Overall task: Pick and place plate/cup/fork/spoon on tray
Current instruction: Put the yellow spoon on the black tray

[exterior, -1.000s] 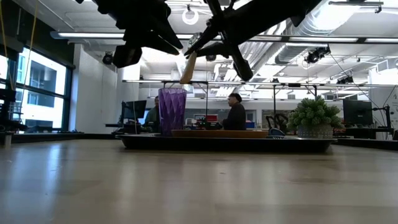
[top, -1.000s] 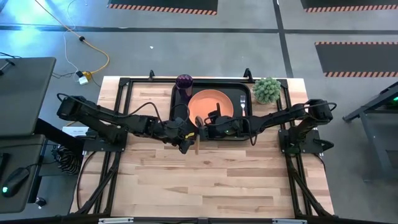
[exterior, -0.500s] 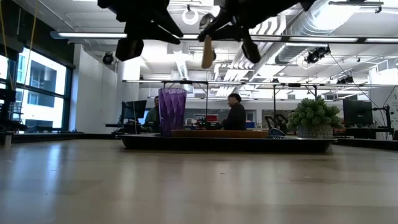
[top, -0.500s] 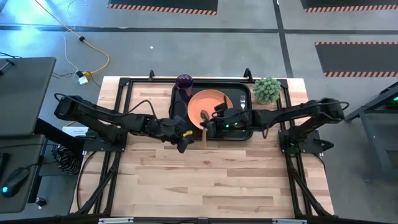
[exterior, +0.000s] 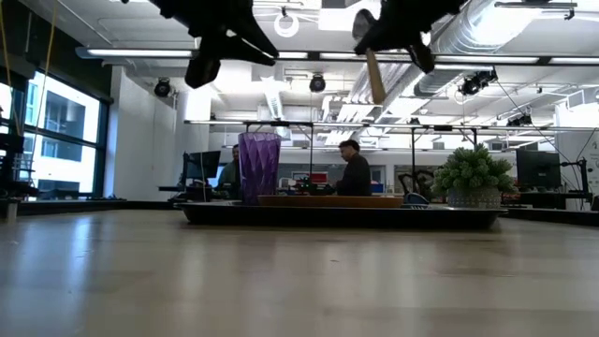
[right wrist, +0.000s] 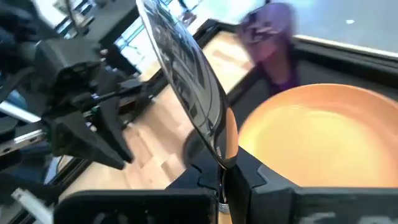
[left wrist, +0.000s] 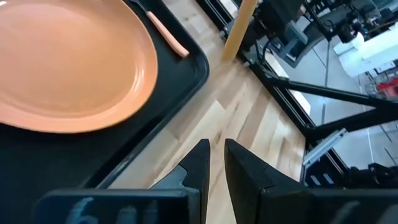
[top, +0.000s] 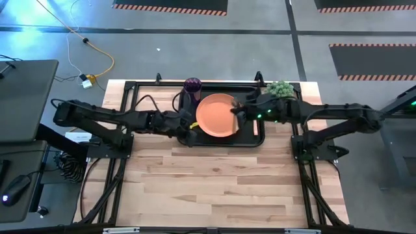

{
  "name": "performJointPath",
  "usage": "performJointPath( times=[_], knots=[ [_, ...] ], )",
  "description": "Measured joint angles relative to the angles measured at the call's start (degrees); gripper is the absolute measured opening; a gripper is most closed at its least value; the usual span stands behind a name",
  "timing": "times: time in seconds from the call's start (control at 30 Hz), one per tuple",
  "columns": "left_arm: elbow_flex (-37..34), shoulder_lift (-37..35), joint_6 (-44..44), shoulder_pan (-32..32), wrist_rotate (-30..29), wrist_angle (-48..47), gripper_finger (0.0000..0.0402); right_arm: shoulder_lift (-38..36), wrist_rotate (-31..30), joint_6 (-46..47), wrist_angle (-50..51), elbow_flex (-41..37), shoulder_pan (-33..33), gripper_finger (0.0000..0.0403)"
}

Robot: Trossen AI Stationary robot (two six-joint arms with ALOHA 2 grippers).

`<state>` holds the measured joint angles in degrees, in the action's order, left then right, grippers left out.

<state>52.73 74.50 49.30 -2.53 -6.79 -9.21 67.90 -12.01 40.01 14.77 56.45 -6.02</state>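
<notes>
1 plate (top: 216, 115), 1 cup (top: 192, 85), 1 spoon (right wrist: 186, 87)

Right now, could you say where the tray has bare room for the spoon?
Free: the tray strip between plate and front rim. Crowded: the right strip, holding the fork under the right gripper; the cup fills the back left corner.

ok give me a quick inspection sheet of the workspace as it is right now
Surface: wooden table, front part bare.
Job's things: black tray at the far edge; orange plate and purple cup on it; fork handle lies on the tray beside the plate; spoon in the right pincer.
Clutter: small green plant at the tray's right end.
Grippers: right pincer shut on the spoon, above the plate's right edge; left pincer nearly closed, empty, at the tray's left front.
Cables: yellow cable on the floor.
Surroundings: people seated beyond the table.
</notes>
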Motion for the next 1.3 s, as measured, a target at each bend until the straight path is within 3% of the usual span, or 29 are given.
performJointPath(
  times=[0.17,0.47,0.9,1.07,1.3],
  knots=[
    [0.00,0.01,-0.07,1.82,0.00,-0.03,0.0037,-8.19,2.41,1.12,0.05,-8.50,-6.55,0.0000],
    [0.00,0.02,-0.38,5.30,-0.02,0.04,0.0037,-17.99,16.51,3.46,-7.03,-21.54,-17.66,0.0000],
    [-0.02,0.02,-1.55,9.03,-0.02,0.06,0.0037,-18.03,42.90,6.72,-19.66,-33.47,-35.27,0.0000],
    [-0.02,0.02,-1.58,9.80,-0.02,0.06,0.0037,-17.69,47.23,9.07,-19.84,-34.88,-40.57,0.0000],
    [-0.02,0.04,-3.77,11.29,-0.02,0.06,0.0037,-12.73,52.37,13.18,-26.47,-34.88,-42.15,0.0000]
  ],
)
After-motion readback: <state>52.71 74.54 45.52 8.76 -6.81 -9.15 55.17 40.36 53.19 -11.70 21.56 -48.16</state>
